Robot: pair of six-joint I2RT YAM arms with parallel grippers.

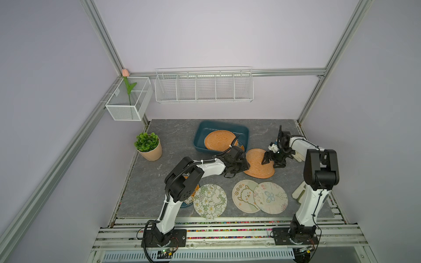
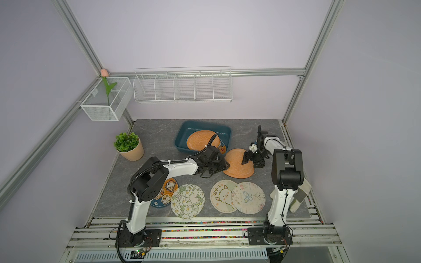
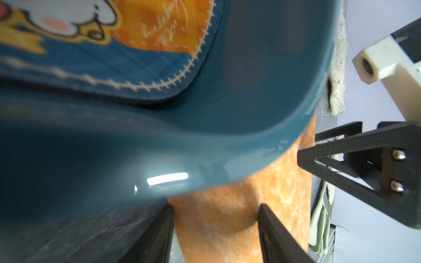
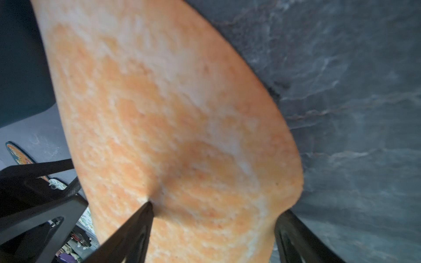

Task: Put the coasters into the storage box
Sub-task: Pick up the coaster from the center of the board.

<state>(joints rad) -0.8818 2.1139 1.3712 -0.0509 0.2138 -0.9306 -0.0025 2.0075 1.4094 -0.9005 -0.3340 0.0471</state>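
Note:
The teal storage box [image 1: 198, 139] [image 2: 180, 141] sits at the back of the table. It holds an orange coaster [image 1: 218, 140] lying over a cartoon one [image 3: 91, 45]. A second orange coaster [image 1: 258, 169] [image 2: 237, 170] lies flat just in front of the box. My left gripper [image 1: 246, 167] [image 3: 216, 227] is open at its left edge, one finger beside the rim and one pressing on the disc. My right gripper [image 1: 271, 162] [image 4: 214, 211] is open over its right side, one fingertip [image 4: 145, 209] denting the surface. Floral [image 1: 209, 200], sheep [image 1: 245, 195] and butterfly [image 1: 271, 198] coasters lie near the front edge.
A cartoon coaster [image 2: 166, 192] lies partly under the left arm. Off-white gloves [image 2: 300, 198] rest by the right arm's base. A potted plant [image 1: 149, 145] stands at the left edge. White wire baskets [image 1: 204, 87] [image 1: 128, 100] hang on the back and left walls.

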